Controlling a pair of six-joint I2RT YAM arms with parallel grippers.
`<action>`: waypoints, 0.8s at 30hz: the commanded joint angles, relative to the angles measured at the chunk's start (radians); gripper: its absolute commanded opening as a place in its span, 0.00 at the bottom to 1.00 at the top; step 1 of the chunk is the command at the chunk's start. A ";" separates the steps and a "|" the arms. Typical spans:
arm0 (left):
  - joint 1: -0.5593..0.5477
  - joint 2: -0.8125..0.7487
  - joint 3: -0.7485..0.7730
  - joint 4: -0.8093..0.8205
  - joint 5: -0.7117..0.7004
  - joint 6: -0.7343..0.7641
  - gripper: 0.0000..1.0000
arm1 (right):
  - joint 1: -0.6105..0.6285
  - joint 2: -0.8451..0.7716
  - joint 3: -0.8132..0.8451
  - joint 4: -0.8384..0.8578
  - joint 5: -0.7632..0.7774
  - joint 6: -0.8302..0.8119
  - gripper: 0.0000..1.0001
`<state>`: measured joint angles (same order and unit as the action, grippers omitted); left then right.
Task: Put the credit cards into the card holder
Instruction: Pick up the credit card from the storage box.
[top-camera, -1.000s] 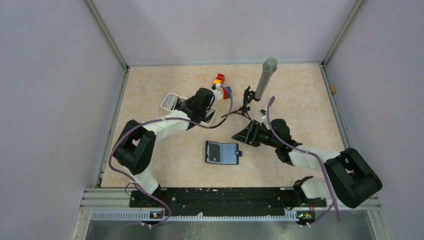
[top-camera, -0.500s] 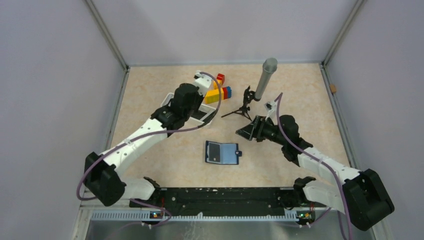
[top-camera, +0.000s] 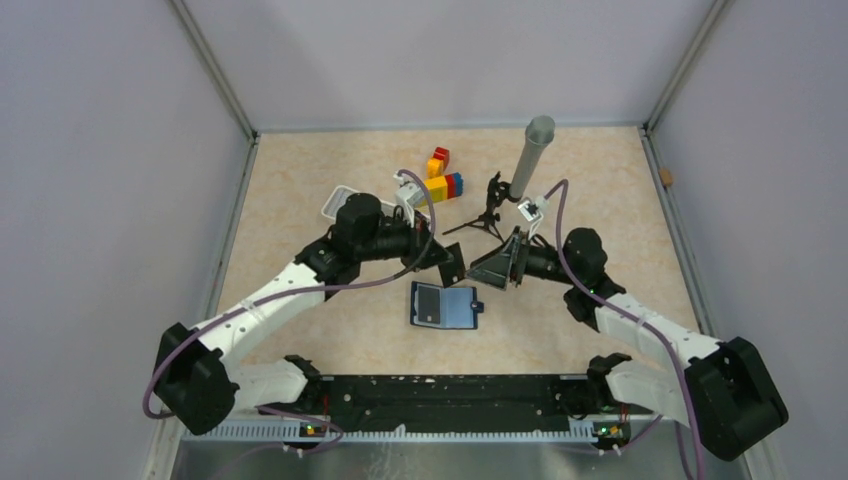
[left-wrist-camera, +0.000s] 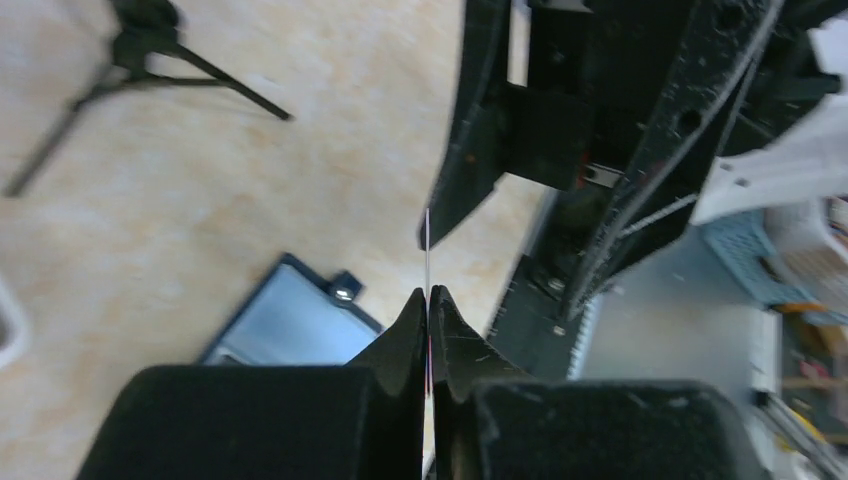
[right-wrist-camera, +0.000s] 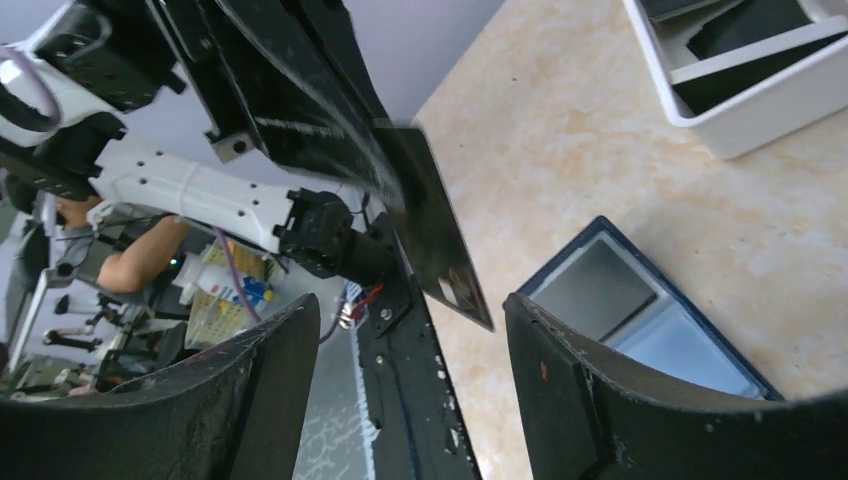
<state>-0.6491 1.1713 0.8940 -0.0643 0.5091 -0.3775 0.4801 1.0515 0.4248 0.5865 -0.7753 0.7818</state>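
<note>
Pinching glossy black credit card (left-wrist-camera: 427, 250) edge-on: left tool (left-wrist-camera: 428, 300), clamped, above open navy-blue folding card holder (top-camera: 445, 305) on beige surface (top-camera: 600, 190); right tool (top-camera: 492, 270) spread wide, just beside card. Other dark cards (right-wrist-camera: 740, 35) in white rectangular tray (right-wrist-camera: 760, 125).

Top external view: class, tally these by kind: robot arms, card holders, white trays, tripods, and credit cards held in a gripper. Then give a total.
Robot arms: 2, left arm and right arm
Card holder: 1
White tray: 1
Tripod: 1
Credit card, gripped: 1
Total: 6
</note>
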 joint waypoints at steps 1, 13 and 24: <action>0.006 0.033 -0.042 0.194 0.334 -0.184 0.00 | 0.016 0.031 -0.002 0.163 -0.113 0.053 0.67; 0.014 -0.006 -0.149 0.381 0.290 -0.322 0.00 | 0.117 0.104 -0.003 0.186 -0.099 0.062 0.00; 0.015 -0.052 -0.312 0.647 0.226 -0.525 0.51 | 0.117 0.138 -0.093 0.525 -0.011 0.223 0.00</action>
<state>-0.6357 1.1461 0.6262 0.4042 0.7578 -0.8062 0.5911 1.1709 0.3389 0.9016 -0.8124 0.9474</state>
